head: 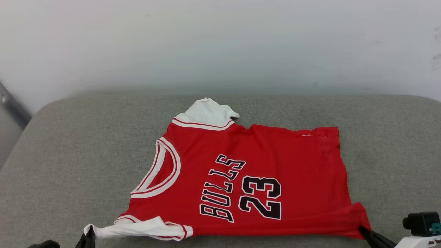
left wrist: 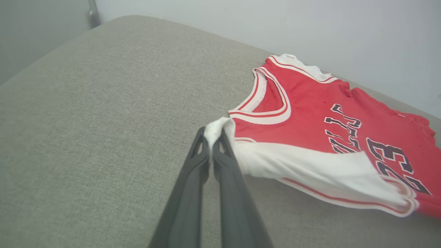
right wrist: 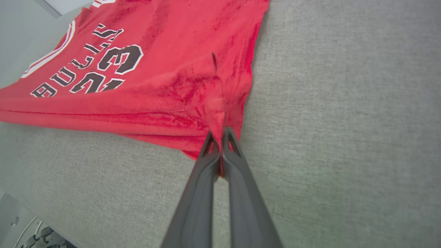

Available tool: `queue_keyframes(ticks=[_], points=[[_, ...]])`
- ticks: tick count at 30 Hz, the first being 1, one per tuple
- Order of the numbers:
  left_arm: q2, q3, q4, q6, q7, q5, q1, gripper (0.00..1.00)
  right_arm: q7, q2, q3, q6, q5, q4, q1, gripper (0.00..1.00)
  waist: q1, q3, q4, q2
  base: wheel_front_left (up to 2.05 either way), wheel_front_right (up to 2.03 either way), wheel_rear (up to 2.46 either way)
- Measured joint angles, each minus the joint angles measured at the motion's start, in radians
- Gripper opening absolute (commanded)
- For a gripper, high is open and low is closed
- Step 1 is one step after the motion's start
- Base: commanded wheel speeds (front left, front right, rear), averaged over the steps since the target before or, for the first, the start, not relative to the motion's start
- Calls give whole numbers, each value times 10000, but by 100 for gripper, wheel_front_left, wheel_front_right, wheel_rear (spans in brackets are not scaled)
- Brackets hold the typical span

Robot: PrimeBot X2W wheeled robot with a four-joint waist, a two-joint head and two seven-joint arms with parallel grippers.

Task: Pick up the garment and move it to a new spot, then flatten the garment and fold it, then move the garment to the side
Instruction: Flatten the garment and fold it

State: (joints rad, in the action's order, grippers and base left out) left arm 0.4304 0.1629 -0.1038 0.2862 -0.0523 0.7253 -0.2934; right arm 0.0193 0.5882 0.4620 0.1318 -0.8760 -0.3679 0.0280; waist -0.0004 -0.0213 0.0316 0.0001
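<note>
The garment (head: pixel 248 172) is a red jersey with white panels, striped trim and black lettering and numerals. It lies spread on the grey cushion, neck to the left and hem to the right. My left gripper (head: pixel 90 231) is shut on its near white sleeve tip, seen close in the left wrist view with the gripper (left wrist: pixel 212 136) pinching white cloth of the garment (left wrist: pixel 310 113). My right gripper (head: pixel 362 230) is shut on the near red hem corner; in the right wrist view the gripper (right wrist: pixel 218 135) pinches bunched red fabric of the garment (right wrist: pixel 155 69).
The grey cushion (head: pixel 69 165) reaches the pale wall (head: pixel 220 44) at the back, with bare fabric left and right of the jersey. A metal bar (head: pixel 10 103) stands at the far left. Cables and floor (right wrist: pixel 31 234) lie beyond the cushion's near edge.
</note>
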Motion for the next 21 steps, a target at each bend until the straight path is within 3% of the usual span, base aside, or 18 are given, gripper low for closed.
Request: queue_keyframes(ticks=[2, 9, 21], points=[[77, 46, -598, 123, 288, 33, 44, 0, 993, -502, -1275, -2, 878, 941, -625, 0, 1, 120, -129, -1, 0, 0, 0], [61, 445, 42, -399, 669, 63, 1931, 0, 2468, -1356, -2585, -6, 2063, 1871, -372, 0, 4, 645, -185, 0, 0, 0, 0], [-385, 1110, 2761, -1429, 941, 88, 5102, 0, 3616, -1987, -2882, -8, 2972, 1703, 1315, 0, 5, 2118, -372, 0, 0, 0, 0]])
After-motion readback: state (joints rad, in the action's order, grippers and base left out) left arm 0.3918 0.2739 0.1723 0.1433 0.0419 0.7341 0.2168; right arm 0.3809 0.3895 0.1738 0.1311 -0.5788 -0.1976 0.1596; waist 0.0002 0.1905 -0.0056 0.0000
